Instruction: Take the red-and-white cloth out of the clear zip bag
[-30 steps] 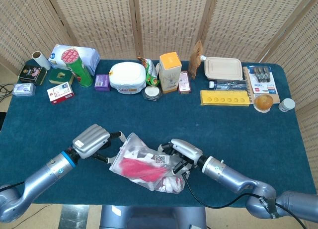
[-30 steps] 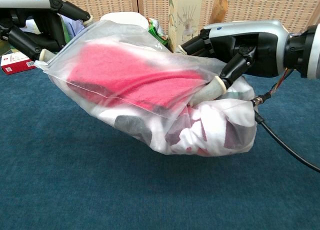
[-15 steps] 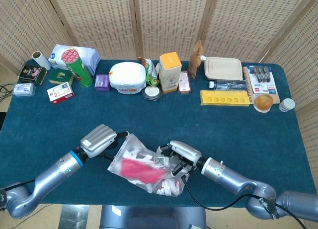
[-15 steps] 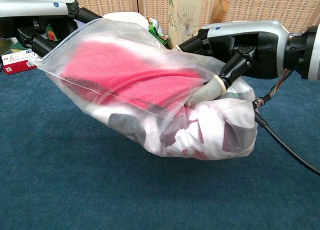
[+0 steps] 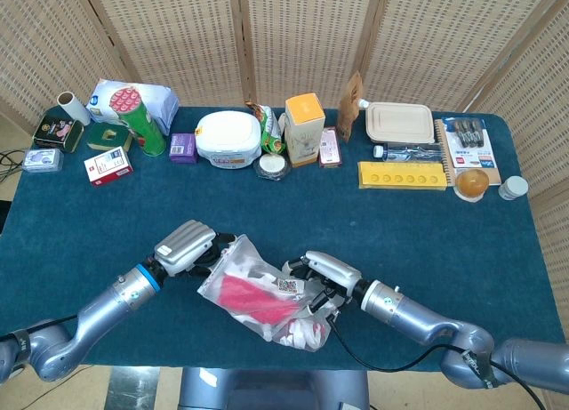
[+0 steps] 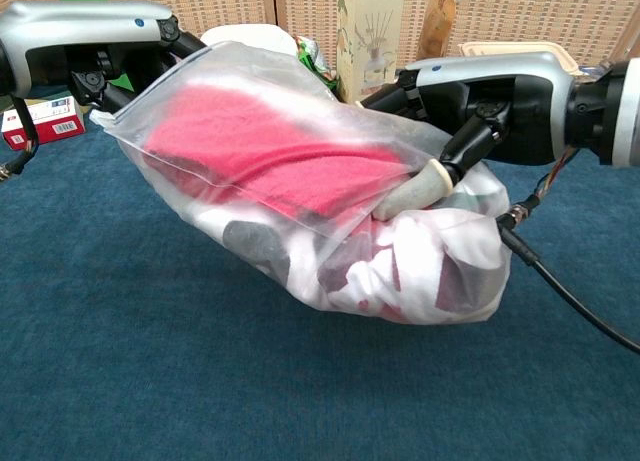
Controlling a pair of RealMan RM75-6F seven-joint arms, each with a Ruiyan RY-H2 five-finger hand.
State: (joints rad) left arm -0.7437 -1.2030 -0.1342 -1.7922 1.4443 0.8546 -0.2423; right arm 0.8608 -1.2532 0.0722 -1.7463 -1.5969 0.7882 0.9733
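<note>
Head view: clear zip bag (image 5: 258,290) sits lower centre of frame over the blue bench (image 5: 400,223), red-and-white cloth (image 5: 244,296) inside. Left hand (image 5: 188,245) grips its upper-left edge.

Chest view: right hand (image 6: 480,106), fingers (image 6: 415,189) closed, holds the bag's right side; cloth fills bag centre.

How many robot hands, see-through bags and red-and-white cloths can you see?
Robot hands: 2 (left hand, right hand)
clear zip bag: 1
red-and-white cloth: 1
Total: 4
</note>
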